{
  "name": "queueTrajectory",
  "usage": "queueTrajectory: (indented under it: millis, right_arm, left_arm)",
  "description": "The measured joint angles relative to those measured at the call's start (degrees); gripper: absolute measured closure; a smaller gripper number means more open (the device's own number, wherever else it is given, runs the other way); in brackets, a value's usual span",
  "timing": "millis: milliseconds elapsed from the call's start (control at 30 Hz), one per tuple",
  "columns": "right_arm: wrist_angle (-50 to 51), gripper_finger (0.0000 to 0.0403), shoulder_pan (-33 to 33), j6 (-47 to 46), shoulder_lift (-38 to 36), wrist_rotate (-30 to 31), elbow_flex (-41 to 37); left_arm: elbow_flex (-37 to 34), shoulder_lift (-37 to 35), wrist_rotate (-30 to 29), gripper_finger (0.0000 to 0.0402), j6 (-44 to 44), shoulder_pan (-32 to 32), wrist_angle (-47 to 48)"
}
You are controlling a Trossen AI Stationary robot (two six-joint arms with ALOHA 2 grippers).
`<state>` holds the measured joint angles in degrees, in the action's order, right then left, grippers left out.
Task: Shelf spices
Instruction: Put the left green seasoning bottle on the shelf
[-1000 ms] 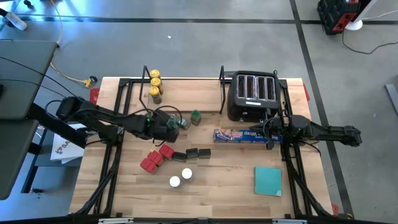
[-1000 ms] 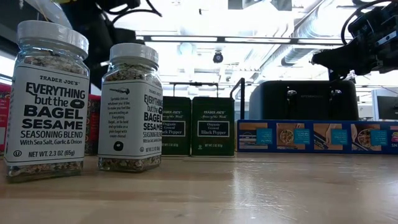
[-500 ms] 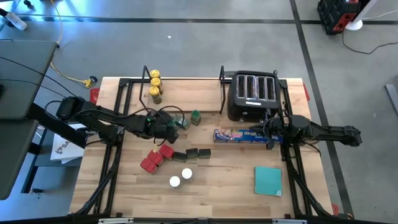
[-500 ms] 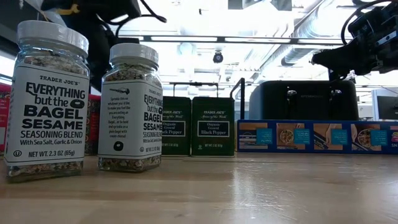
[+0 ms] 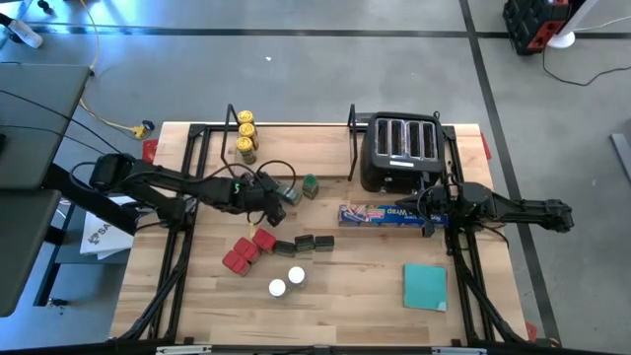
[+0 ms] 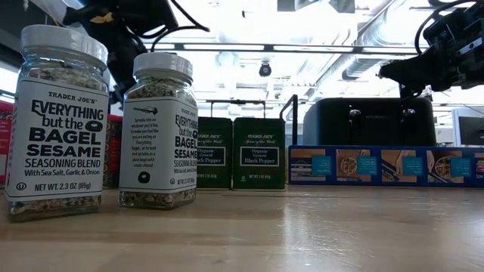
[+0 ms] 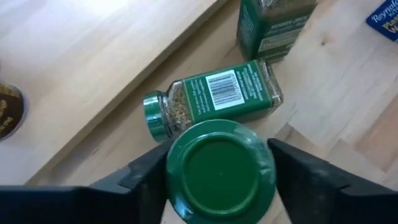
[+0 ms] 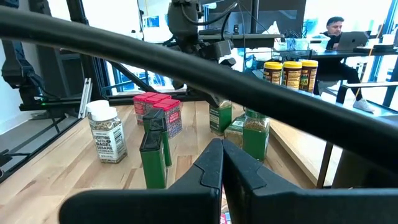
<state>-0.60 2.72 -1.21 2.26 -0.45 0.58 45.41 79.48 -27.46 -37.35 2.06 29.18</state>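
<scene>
We see the left gripper (image 7: 214, 171) with its jaws closing around a green-lidded jar (image 7: 214, 169), standing upright on the worktop (image 5: 355, 286) just in front of the shelf (image 5: 296, 148). Its round green lid fills the lower middle of the left wrist view and hides the jar's body. Beside it a second green jar (image 7: 214, 96) lies on its side, barcode up, and a third (image 7: 273, 25) stands close by, cut off at the frame edge. Three yellow-lidded jars (image 5: 245, 135) stand at the shelf's left end. Red tins (image 5: 246, 249), dark pepper tins (image 5: 304, 244) and two white-capped jars (image 5: 286, 282) remain on the worktop. The right gripper (image 8: 222, 163) waits over the blue wrap box (image 5: 380, 214), jaws together. In the low view, the jar between the jaws is hard to make out.
</scene>
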Motion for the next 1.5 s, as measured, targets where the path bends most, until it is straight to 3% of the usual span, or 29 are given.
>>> queueTrajectory:
  millis: [100, 267, 500, 733, 867, 967, 1200, 1500]
  right_arm:
    - [0.0, 0.0403, 0.0, 0.0, 0.0, 0.0, 0.0]
    - [0.0, 0.0403, 0.0, 0.0, 0.0, 0.0, 0.0]
    - [0.0, 0.0403, 0.0, 0.0, 0.0, 0.0, 0.0]
    - [0.0, 0.0403, 0.0, 0.0, 0.0, 0.0, 0.0]
    - [0.0, 0.0403, 0.0, 0.0, 0.0, 0.0, 0.0]
    - [0.0, 0.0403, 0.0, 0.0, 0.0, 0.0, 0.0]
    - [0.0, 0.0403, 0.0, 0.0, 0.0, 0.0, 0.0]
    - [0.0, 0.0403, 0.0, 0.0, 0.0, 0.0, 0.0]
  left_arm:
    - [0.2, 0.0, 2.5, 0.0210, 1.3, -0.7, -0.2]
    - [3.5, -0.1, 6.7, 0.0211, 6.2, -1.0, 1.6]
    - [16.5, -0.5, 15.5, 0.0211, 19.2, -3.1, 7.5]
    - [27.6, 1.5, 23.0, 0.0211, 40.6, -15.3, 8.6]
    - [30.2, 4.4, 29.7, 0.0211, 49.2, -24.4, 9.8]
    - [30.8, 6.9, 31.3, 0.0211, 54.5, -30.8, 12.0]
    - [30.8, 11.3, 32.1, 0.0211, 63.0, -41.6, 13.1]
    - [30.8, 15.4, 33.0, 0.0205, 65.2, -47.0, 13.1]
